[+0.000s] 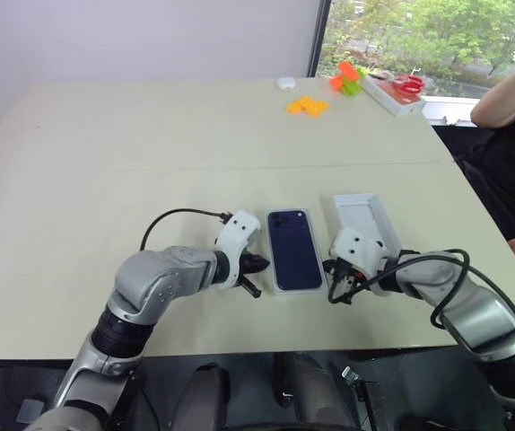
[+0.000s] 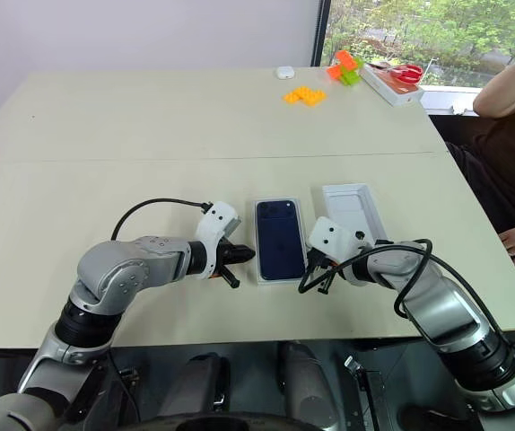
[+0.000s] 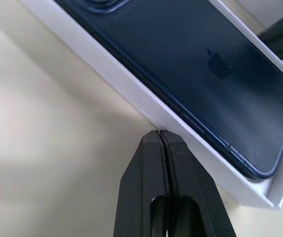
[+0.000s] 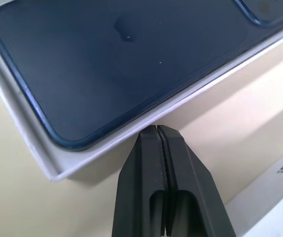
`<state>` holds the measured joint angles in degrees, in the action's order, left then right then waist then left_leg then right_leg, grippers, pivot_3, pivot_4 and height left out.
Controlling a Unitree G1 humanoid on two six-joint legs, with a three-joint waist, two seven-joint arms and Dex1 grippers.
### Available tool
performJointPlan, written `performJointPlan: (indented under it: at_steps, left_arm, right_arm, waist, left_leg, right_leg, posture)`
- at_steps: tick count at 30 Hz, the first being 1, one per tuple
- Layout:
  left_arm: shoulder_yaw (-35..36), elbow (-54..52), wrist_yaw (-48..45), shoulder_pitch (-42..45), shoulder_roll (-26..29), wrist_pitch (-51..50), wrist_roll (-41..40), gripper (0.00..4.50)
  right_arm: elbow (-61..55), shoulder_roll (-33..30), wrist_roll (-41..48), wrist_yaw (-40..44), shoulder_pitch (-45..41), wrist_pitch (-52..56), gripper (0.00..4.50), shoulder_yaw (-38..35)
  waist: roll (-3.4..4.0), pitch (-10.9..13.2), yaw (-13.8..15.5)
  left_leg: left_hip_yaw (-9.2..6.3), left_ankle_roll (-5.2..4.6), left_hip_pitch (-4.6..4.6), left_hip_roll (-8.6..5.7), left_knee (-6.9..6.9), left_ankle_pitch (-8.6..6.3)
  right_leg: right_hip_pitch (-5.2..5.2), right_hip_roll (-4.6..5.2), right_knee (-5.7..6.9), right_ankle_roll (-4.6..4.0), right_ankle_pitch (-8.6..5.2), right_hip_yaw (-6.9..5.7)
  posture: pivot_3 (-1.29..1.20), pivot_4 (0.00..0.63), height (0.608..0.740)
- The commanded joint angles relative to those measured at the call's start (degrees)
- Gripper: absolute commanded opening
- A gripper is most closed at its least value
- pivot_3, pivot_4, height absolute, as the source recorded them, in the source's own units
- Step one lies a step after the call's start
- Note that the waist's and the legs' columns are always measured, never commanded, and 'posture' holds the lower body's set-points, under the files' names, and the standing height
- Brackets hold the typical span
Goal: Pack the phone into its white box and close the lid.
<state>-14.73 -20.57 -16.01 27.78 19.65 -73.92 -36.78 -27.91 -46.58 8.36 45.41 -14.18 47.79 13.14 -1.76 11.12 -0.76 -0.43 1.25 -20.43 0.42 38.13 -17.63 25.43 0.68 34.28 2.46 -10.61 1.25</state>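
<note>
- Left eye view: the phone (image 1: 293,249) lies back-up inside the white box (image 1: 275,289) at lower centre of the frame, its camera cluster at the far end.
- The lid (image 1: 362,218) lies open side up just right of the box, on the beige desk (image 1: 150,162), partly covered at its near end by the right wrist housing.
- The left claw (image 1: 257,274) sits just left of the box's near half, black fingers clenched with nothing between them; in the left wrist view the closed fingertips (image 3: 160,148) sit right at the box's outer wall.
- The right claw (image 1: 341,285) sits just right of the box's near corner, also clenched on nothing; the right wrist view shows its tips at the box's long wall, near the corner.
- A black cable loops from each wrist over the desk.
- Upper right of the frame: orange blocks (image 1: 307,106), an orange and green piece (image 1: 346,79), a small white object (image 1: 286,83), and a white tray (image 1: 394,95) holding red-handled scissors (image 1: 408,83).
- A person's arm (image 1: 509,99) rests at the right edge.
</note>
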Motion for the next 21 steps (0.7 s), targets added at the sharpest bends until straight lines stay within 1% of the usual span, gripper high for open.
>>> performJointPlan:
  at_steps: [1,10,16,20,21]
  left_arm:
    - [-1.23,-2.6,-2.48,0.1,-1.61,-0.64,-1.45,0.06]
    - [1.54,-2.76,-2.83,-0.78,-0.8,-1.1,-1.0,0.06]
    - [10.16,-4.82,-3.17,-3.06,0.88,-2.24,-2.79,0.06]
    - [15.3,-4.85,-3.06,-3.23,1.69,-2.41,-3.44,0.06]
    - [15.65,-5.55,-4.3,-3.65,3.4,0.58,-2.47,0.02]
  right_arm:
    - [-3.7,-0.41,1.62,1.19,0.05,-0.81,0.0,-0.97]
    - [-2.67,-2.63,1.36,1.79,0.58,-1.71,0.0,-3.01]
    - [-3.01,-6.29,3.72,4.2,2.31,-2.97,0.0,-9.29]
    - [-3.39,-6.77,8.1,5.71,1.62,-0.3,0.0,-14.1]
    - [-2.84,-6.13,9.99,5.23,-0.62,3.28,0.26,-15.34]
  waist:
    - [0.0,0.0,0.0]
    - [0.0,0.0,0.02]
    - [0.0,0.0,-0.01]
    - [0.0,0.0,-0.08]
    - [0.0,0.0,-0.14]
  left_leg:
    - [0.0,0.0,0.0,0.0,0.01,0.0]
    - [0.0,0.0,-0.01,0.0,0.04,0.0]
    - [-0.01,0.0,0.0,0.0,0.04,0.0]
    - [-0.01,0.0,0.04,0.02,0.08,0.0]
    - [-0.02,0.0,0.06,0.02,0.08,0.0]
  right_leg:
    - [0.0,0.0,0.0,0.0,0.0,0.0]
    - [0.0,0.0,0.01,0.0,0.0,0.0]
    - [0.0,0.0,0.03,0.0,0.0,0.0]
    - [-0.01,-0.04,0.1,-0.01,0.0,-0.01]
    - [-0.02,-0.05,0.12,-0.01,0.0,-0.01]
  posture:
    - [0.0,0.15,0.74]
    - [0.0,0.15,0.74]
    - [0.0,0.15,0.74]
    - [0.0,0.15,0.74]
    - [0.0,0.15,0.74]
